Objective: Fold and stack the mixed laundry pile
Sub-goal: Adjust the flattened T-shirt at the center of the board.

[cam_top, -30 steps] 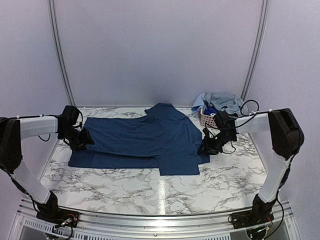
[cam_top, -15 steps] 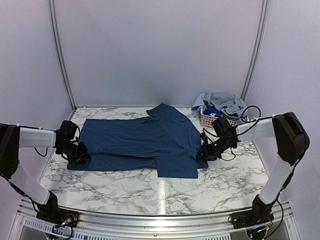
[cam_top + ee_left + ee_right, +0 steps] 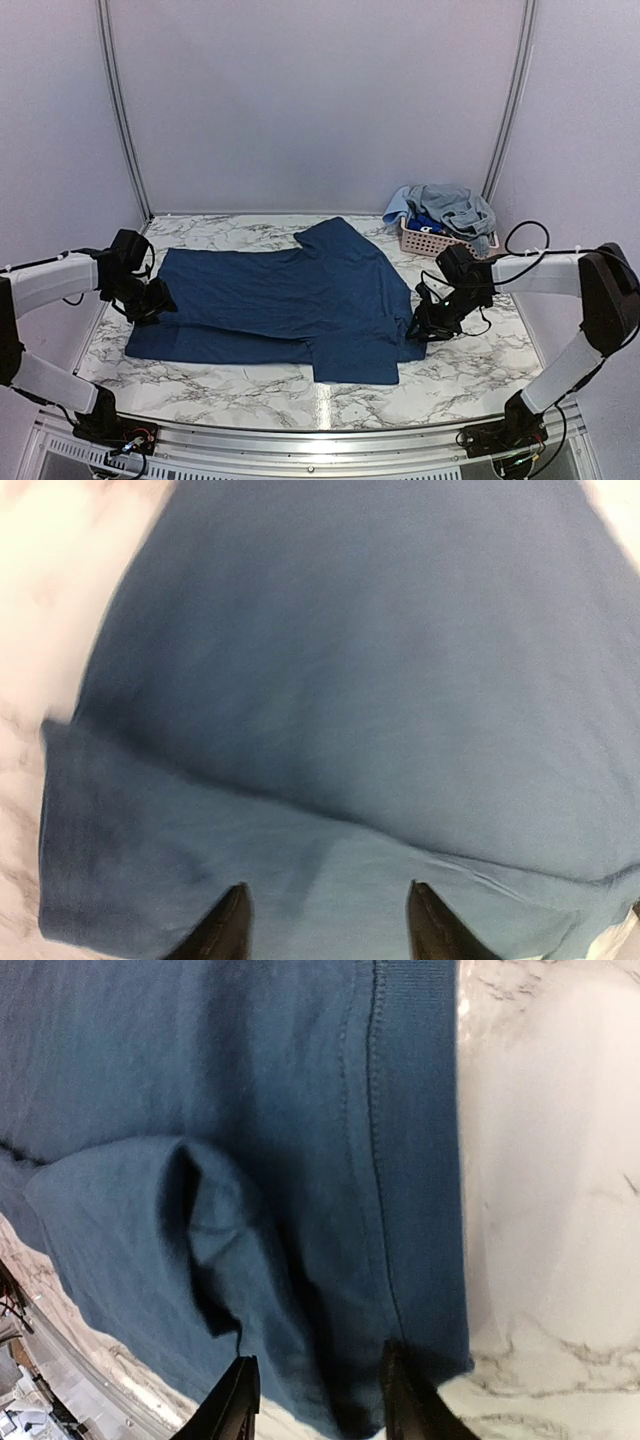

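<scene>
One marble table, bearing one navy shirt spread flat mid-table, one sleeve pointing to the far edge, a second layer showing along the near side. Two arms: left arm bent low from the left, reaching in to the shirt's left edge; right arm stretched low, wrist dipped to the shirt's right near corner. One pink basket far right, apart from the shirt, heaped with the pile of grey-blue and bright-blue pieces, number hard to make out. Left gripper spread over the cloth, only blurred fingertips in its wrist view. Right gripper likewise parted, straddling the hem corner; any pinch on the cloth impossible to tell.
</scene>
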Controlling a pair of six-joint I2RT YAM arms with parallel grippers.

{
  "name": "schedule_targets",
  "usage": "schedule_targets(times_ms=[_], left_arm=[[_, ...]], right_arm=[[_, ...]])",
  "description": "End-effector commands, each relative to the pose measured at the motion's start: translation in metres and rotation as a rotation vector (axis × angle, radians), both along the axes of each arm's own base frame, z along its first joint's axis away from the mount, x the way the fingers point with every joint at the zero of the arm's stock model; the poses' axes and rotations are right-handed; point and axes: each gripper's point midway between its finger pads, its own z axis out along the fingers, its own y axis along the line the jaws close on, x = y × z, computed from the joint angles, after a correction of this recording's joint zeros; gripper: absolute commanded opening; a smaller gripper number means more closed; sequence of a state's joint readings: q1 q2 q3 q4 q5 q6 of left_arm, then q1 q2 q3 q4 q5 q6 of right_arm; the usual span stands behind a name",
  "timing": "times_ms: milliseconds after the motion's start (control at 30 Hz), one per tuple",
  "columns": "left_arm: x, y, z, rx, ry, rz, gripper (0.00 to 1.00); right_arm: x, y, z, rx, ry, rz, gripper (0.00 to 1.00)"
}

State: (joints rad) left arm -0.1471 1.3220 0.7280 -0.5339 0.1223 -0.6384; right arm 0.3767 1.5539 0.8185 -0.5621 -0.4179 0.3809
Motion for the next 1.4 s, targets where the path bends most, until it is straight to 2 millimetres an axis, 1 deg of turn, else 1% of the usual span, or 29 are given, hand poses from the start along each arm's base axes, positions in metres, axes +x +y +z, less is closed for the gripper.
schedule_targets(times_ms=[0, 67, 133, 167, 200, 267, 367, 433, 467, 533, 633, 700, 800, 900, 1067, 1133, 1367], left_arm=[[0.029, -0.043, 0.067, -0.013, -0.248, -0.231, 0.63], [0.029, -0.070, 0.084, -0.063, -0.327, -0.322, 0.65], [0.023, -0.100, 0.088, -0.108, -0.360, -0.412, 0.65], [0.017, -0.116, 0.087, -0.123, -0.368, -0.460, 0.65], [0.007, -0.137, 0.086, -0.144, -0.372, -0.526, 0.65], [-0.008, -0.171, 0.084, -0.198, -0.385, -0.621, 0.62], [-0.034, -0.221, 0.082, -0.261, -0.402, -0.762, 0.58], [-0.052, -0.246, 0.071, -0.280, -0.379, -0.839, 0.55], [-0.060, -0.257, 0.059, -0.285, -0.343, -0.869, 0.52], [-0.074, -0.274, 0.044, -0.299, -0.299, -0.926, 0.50], [-0.086, -0.295, 0.030, -0.291, -0.266, -1.017, 0.49], [-0.092, -0.304, 0.019, -0.289, -0.241, -1.054, 0.47], [-0.097, -0.314, 0.007, -0.273, -0.219, -1.088, 0.47], [-0.100, -0.322, -0.001, -0.272, -0.200, -1.117, 0.48], [-0.106, -0.328, -0.012, -0.255, -0.167, -1.147, 0.48], [-0.109, -0.330, -0.016, -0.250, -0.156, -1.160, 0.48], [-0.117, -0.336, -0.035, -0.167, -0.124, -1.213, 0.48]], right_arm=[[-0.012, -0.001, 0.036, 0.015, -0.036, 0.000, 0.42], [-0.028, 0.007, 0.044, 0.046, -0.024, 0.013, 0.43], [-0.045, 0.016, 0.046, 0.069, -0.010, 0.025, 0.46], [-0.054, 0.020, 0.045, 0.078, 0.001, 0.029, 0.46], [-0.062, 0.025, 0.044, 0.089, 0.016, 0.031, 0.47], [-0.076, 0.031, 0.038, 0.109, 0.041, 0.030, 0.46], [-0.089, 0.040, 0.030, 0.131, 0.057, 0.042, 0.45], [-0.095, 0.041, 0.022, 0.127, 0.071, 0.045, 0.44], [-0.096, 0.040, 0.018, 0.122, 0.075, 0.043, 0.44], [-0.097, 0.039, 0.011, 0.113, 0.076, 0.042, 0.44], [-0.097, 0.039, 0.003, 0.108, 0.080, 0.046, 0.43], [-0.096, 0.040, -0.001, 0.101, 0.078, 0.049, 0.43], [-0.092, 0.041, -0.003, 0.091, 0.067, 0.052, 0.43], [-0.088, 0.043, -0.005, 0.092, 0.066, 0.052, 0.42], [-0.091, 0.044, -0.008, 0.094, 0.077, 0.062, 0.37], [-0.093, 0.044, -0.009, 0.099, 0.080, 0.064, 0.33], [-0.098, 0.047, -0.014, 0.115, 0.098, 0.085, 0.28]])
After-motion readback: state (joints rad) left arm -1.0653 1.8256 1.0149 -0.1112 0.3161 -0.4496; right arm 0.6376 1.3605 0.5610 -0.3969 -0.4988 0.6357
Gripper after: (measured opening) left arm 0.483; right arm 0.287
